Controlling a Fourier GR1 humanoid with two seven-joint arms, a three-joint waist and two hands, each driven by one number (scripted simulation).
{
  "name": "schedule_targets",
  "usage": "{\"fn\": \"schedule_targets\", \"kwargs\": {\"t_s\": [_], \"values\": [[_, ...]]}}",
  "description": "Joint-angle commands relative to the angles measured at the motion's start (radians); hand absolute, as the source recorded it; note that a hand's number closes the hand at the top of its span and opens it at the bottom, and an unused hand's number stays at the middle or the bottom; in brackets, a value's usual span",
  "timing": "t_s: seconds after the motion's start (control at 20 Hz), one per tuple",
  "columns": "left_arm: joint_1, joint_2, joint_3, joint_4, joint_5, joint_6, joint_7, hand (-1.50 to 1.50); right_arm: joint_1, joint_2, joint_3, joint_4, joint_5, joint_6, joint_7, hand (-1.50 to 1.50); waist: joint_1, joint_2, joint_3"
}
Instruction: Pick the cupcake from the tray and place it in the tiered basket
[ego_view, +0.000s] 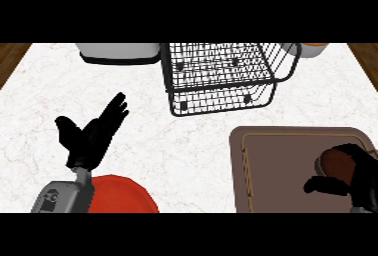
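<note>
Right robot hand (363, 177) curled round cupcake (338, 162) over tray (280, 170); carry to tiered basket (221, 70) beyond tray pending; left robot hand (92, 135) open.

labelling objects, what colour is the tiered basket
The tiered basket is black wire, best seen in the head view.

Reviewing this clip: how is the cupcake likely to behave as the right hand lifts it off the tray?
The cupcake looks small beside the right hand curled round it, so it is probably light. Its rounded brown top suggests something soft that could dent if squeezed. Off the flat tray, it may tip on the wire floor of the basket.
</note>
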Motion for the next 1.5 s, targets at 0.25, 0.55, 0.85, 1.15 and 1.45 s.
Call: {"fn": "schedule_targets", "kwargs": {"t_s": [0.25, 0.55, 0.85, 1.15, 1.45], "values": [[0.003, -0.002, 0.011, 0.046, 0.011, -0.036, -0.032, 0.0, -0.038, 0.0, 0.143, 0.002, 0.068, 0.137, -0.016, 1.5, 0.019, 0.02, 0.022], [-0.015, -0.016, 0.005, 0.021, -0.015, 0.004, -0.01, 0.0, -0.044, -0.037, 0.272, -0.164, 0.021, 0.447, 0.028, 1.5, 0.007, 0.013, 0.022], [0.027, -0.012, 0.002, 0.004, -0.026, -0.001, -0.023, 0.0, 0.01, -0.001, 0.191, -0.544, -0.147, 0.56, 0.146, 1.5, -0.012, 0.009, 0.023], [-0.019, -0.01, 0.02, 0.017, -0.018, 0.002, 0.008, 0.0, -0.204, -0.008, 0.11, -0.828, -0.249, 0.708, 0.363, 1.5, -0.009, 0.011, 0.022], [0.005, -0.03, -0.014, -0.045, -0.031, 0.005, 0.033, 0.0, -0.481, -0.045, 0.048, -0.864, -0.321, 0.834, 0.539, 1.5, 0.004, 0.009, 0.022]]}}
